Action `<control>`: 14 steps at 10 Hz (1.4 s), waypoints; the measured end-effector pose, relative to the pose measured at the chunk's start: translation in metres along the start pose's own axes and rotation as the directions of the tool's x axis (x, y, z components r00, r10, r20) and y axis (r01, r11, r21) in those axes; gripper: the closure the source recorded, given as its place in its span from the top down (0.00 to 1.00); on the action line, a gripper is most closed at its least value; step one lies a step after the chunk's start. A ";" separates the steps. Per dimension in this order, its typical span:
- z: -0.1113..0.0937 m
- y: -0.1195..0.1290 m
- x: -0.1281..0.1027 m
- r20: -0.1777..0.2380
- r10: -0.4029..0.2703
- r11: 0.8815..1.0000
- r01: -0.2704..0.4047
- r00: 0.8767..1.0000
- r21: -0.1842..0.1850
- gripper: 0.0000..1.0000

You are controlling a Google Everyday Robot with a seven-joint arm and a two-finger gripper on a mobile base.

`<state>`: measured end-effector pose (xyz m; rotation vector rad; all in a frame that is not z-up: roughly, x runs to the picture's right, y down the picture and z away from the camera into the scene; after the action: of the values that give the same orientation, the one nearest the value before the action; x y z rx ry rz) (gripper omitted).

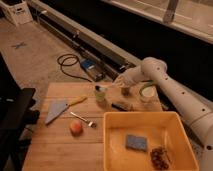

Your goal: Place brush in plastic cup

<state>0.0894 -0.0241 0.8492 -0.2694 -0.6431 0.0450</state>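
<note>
A slim dark object lies on the wooden table [55,145], with a whitish stretch at its right end. It sits just behind the yellow bin's far rim. A pale green plastic cup [101,95] stands upright to its left, dark at the mouth. My gripper [120,84] hangs at the end of the white arm [165,87], a little behind and above the dark object and to the right of the cup. It is shut, and it holds the pale-handled brush, its dark tip over the cup.
A yellow bin [112,150] with a blue sponge [135,142] and a dark clump fills the front right. A yellow-handled scraper [62,106], a fork [82,119] and a peach-coloured fruit [76,128] lie on the left half. A white bowl [148,92] stands at the back right.
</note>
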 end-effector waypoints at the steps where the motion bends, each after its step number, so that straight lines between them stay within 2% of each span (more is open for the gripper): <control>1: 0.003 0.001 0.005 0.010 0.022 1.000 -0.023 1.000 0.008 0.00; 6: 0.010 -0.002 0.005 0.043 0.048 0.998 -0.049 0.998 0.029 0.00; 9: 0.021 0.004 0.007 0.057 0.070 0.997 -0.071 0.996 0.008 0.01; 10: 0.026 0.006 0.006 0.064 0.077 0.997 -0.077 0.995 -0.003 0.08; 12: 0.037 0.011 0.006 0.076 0.091 0.996 -0.090 0.993 -0.028 0.31; 14: 0.043 0.014 0.009 0.082 0.103 0.994 -0.100 0.991 -0.040 0.48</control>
<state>0.0713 0.0005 0.8832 -0.3366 -0.7139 0.1429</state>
